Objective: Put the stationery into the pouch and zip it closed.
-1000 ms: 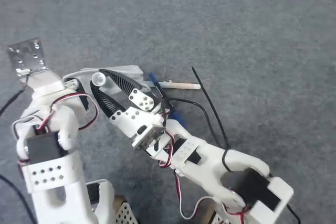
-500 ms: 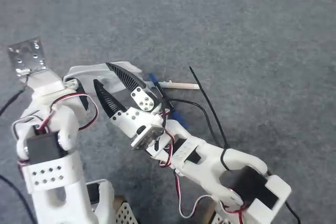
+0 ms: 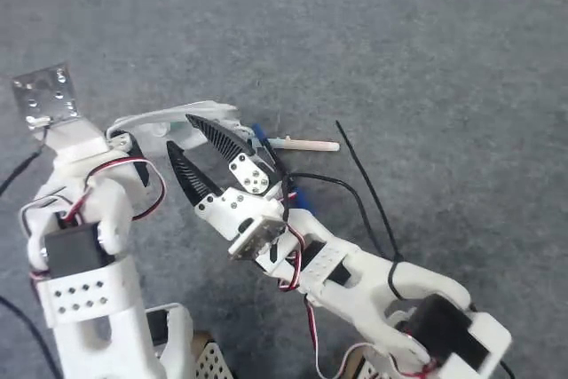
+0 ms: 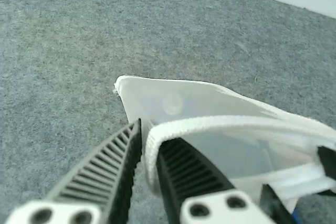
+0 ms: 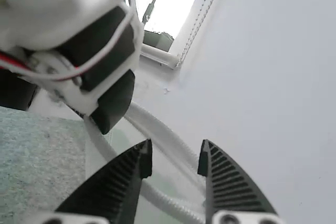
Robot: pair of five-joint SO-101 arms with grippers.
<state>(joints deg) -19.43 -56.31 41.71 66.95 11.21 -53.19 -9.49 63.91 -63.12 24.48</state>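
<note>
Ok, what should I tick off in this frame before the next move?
1. Left gripper clamped on the pouch rim: ok.
2. Right gripper open: ok.
3. Right gripper carrying stationery: not ok, nothing between its jaws.
4. Blue pen and wooden stick inside the pouch: not ok, both lie outside it.
5. Pouch mouth wide enough for loading: cannot tell.

pouch (image 3: 151, 119): partly behind right tool (image 3: 180, 131) | blue pen (image 3: 260, 137): middle hidden
</note>
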